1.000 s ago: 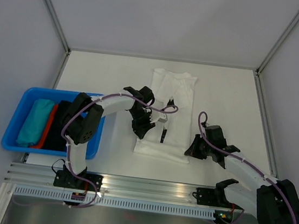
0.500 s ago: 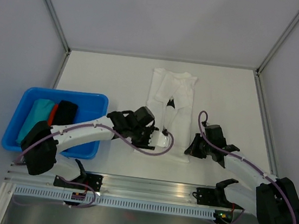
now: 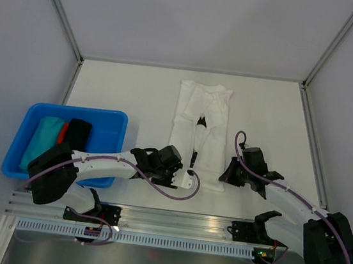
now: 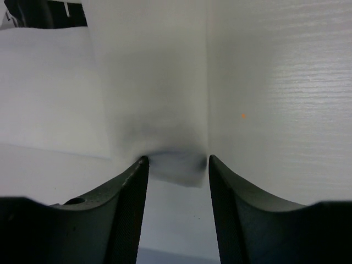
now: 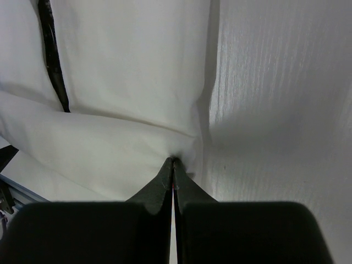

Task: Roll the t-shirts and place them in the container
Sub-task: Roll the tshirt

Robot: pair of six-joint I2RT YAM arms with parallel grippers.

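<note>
White cloth t-shirt (image 3: 200, 125) with black marks, stretched down the middle of the table: left gripper (image 4: 176, 161) half-open astride its hem; right gripper (image 5: 174, 160) closed, seemingly pinching its right corner.

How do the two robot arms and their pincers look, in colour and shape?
Both the left arm and right arm have white links, bulky black joints and a thin purple cable looping alongside. The left pincer and right pincer have dark, tapering fingers.
</note>
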